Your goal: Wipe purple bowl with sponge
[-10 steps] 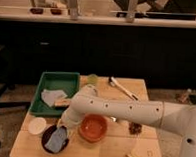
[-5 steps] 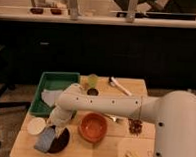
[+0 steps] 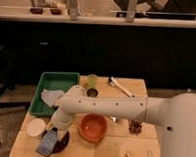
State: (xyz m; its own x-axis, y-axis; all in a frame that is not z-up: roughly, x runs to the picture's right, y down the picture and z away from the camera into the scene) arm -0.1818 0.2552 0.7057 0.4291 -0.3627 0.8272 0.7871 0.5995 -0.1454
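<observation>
Arm bent down across the desk (image 3: 122, 89), pincer (image 3: 52, 135) holding the sponge (image 3: 46, 143) on the purple bowl (image 3: 62, 142), beside the orange bowl (image 3: 92, 127); no legible writing.

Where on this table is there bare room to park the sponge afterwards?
Bare wood lies right of the orange bowl, toward the front edge. The left front is crowded: gripper, sponge, purple bowl, white container, green tray.
</observation>
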